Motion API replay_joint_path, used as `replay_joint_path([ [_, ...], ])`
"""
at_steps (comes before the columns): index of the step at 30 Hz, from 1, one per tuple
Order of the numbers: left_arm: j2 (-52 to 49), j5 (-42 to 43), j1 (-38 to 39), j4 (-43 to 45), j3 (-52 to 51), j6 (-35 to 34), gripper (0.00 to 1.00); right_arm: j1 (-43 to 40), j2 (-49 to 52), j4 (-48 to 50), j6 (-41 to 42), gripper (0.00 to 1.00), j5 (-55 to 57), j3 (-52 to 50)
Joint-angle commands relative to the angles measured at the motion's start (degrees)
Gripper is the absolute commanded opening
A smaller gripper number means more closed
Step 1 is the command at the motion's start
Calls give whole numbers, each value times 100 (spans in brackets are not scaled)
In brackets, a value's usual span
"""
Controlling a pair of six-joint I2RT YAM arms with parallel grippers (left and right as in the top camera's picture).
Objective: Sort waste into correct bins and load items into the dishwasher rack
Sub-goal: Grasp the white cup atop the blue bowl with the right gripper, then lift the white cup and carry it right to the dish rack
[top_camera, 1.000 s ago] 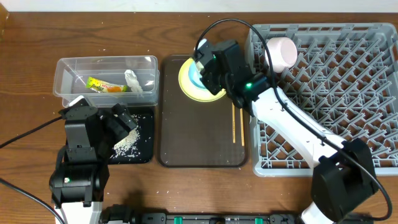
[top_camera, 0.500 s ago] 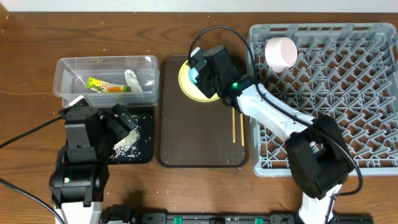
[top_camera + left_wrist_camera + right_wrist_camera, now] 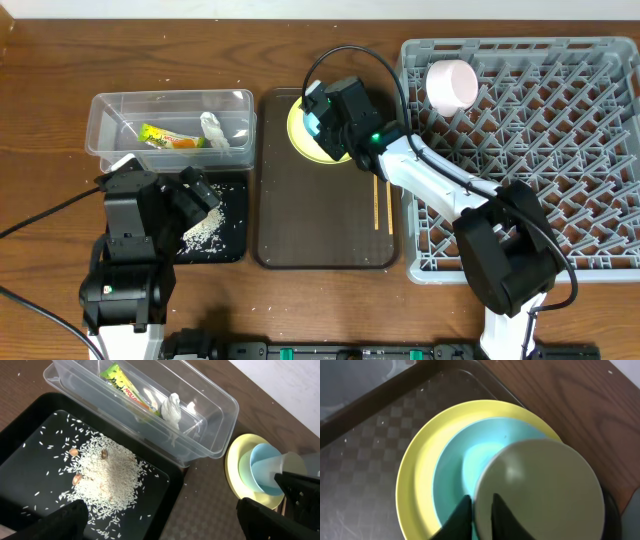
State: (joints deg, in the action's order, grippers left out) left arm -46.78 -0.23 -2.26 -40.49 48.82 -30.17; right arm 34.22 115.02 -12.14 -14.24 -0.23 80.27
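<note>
My right gripper point(image 3: 481, 505) is shut on the rim of the white bowl point(image 3: 540, 490), one finger inside and one outside. The bowl is over the light blue bowl point(image 3: 455, 467), which rests on the yellow plate point(image 3: 415, 477). In the overhead view this gripper point(image 3: 320, 118) covers the stack at the far end of the brown serving tray point(image 3: 320, 235). The chopsticks point(image 3: 382, 200) lie on the tray's right side. A white cup point(image 3: 452, 85) sits in the grey rack point(image 3: 520, 45). My left gripper point(image 3: 165, 522) is open and empty above the black tray point(image 3: 30, 445) of rice point(image 3: 105, 472).
The clear tub point(image 3: 105, 125) behind the black tray holds the snack wrapper point(image 3: 170, 138) and the tissue point(image 3: 214, 130). The rack fills the right side of the table. A few rice grains lie on the wood near the front edge.
My right gripper has moved down toward the plate stack and the arm has folded in closer. The left arm has not moved.
</note>
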Motion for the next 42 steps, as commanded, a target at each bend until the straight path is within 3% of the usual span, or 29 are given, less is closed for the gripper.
replay_joint_path([
  [1, 4, -48, -42, 0, 101, 11, 98, 37, 20, 33, -15, 8, -24, 28],
  [5, -9, -48, -42, 0, 101, 9, 98, 37, -114, 28, 52, 7, -26, 28],
  [7, -20, -48, -42, 0, 101, 11, 98, 35, -234, 13, 50, 1, -31, 28],
  [17, -37, -48, -39, 0, 101, 9, 98, -68, -1436, -621, 382, 1, -592, 28],
  [25, -37, -48, -42, 0, 101, 11, 98, -1187, -2374, -2120, 693, 1, -3670, 28],
  [32, -37, -48, -42, 0, 101, 11, 98, -2855, -2332, -3296, 688, 1, -5737, -26],
  [38, -37, -46, -42, 0, 101, 11, 98, -3856, -2199, -3042, 691, 1, -7208, -415],
  [42, -37, -46, -42, 0, 101, 11, 98, -4186, -2194, -2804, 691, 1, -7615, -831],
])
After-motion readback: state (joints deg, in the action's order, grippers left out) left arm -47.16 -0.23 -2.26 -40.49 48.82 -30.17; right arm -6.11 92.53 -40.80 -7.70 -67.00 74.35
